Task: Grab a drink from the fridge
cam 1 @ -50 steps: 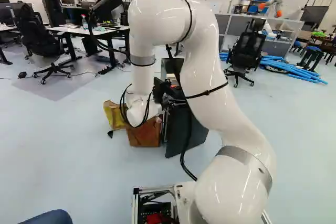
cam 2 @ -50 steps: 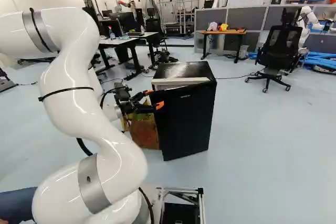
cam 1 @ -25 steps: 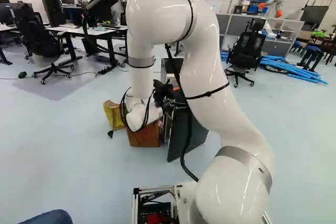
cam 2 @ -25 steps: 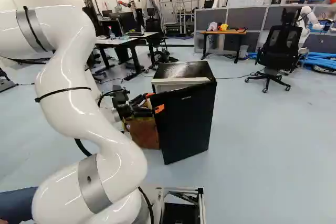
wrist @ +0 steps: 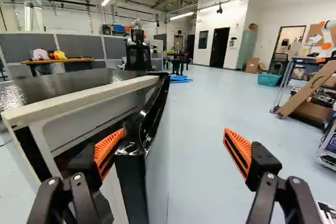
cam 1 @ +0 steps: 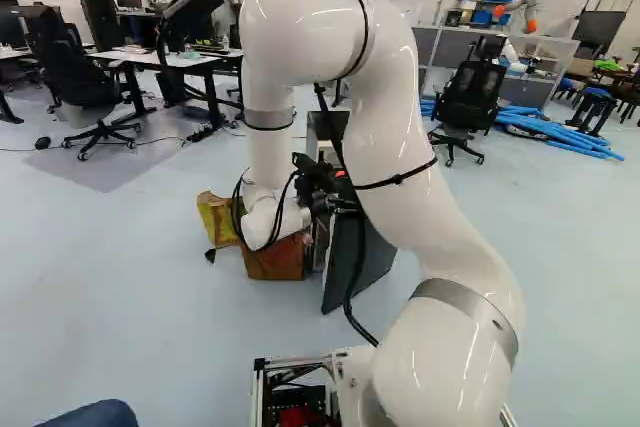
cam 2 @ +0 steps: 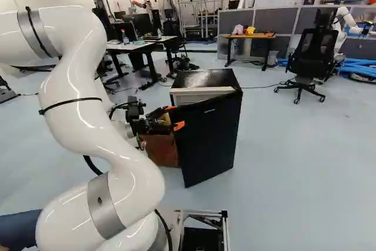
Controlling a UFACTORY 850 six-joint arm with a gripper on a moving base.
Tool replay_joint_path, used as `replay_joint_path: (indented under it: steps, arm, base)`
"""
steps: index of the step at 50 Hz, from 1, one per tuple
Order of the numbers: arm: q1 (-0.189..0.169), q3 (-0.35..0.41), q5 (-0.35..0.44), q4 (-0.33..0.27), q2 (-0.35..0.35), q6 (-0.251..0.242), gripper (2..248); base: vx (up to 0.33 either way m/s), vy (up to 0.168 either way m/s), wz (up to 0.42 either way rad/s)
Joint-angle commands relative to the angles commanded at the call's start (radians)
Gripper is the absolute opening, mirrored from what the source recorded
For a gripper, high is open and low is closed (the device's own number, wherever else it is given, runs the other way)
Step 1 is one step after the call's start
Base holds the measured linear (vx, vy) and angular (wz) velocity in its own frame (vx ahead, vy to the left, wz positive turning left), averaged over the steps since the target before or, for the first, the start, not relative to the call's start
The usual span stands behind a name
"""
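fridge door [cam 2: 208, 139] swung a little wider | arm [cam 2: 76, 119] shifted slightly | tool [cam 2: 174, 117] drawn nearer the base

The arm [cam 1: 385, 117] is gleaming plain white, with grey bands [cam 1: 270, 117] ringing it. The gripper [cam 2: 177, 117] is showing black, while its pads [wrist: 107, 148] are wearing vivid orange with dark stripes. The fridge [cam 2: 205, 79] is shining glossy black on top, its door [cam 2: 208, 139] is matching in black, and its rim [wrist: 79, 99] is showing creamy off-white. The floor [cam 2: 294, 163] is spreading pale blue-grey. Mustard yellow is covering the bag [cam 1: 218, 219], reddish brown the box [cam 1: 272, 261]; the hoses [cam 1: 560, 134] are showing bright blue, the basket [wrist: 269, 80] teal.
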Motion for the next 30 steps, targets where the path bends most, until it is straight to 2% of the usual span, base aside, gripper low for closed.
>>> replay_joint_path:
  steps: [30]
  arm:
    - [0.000, 0.000, 0.000, 0.176, 0.000, 0.000, 247]
  base:
    - [0.000, 0.000, 0.000]
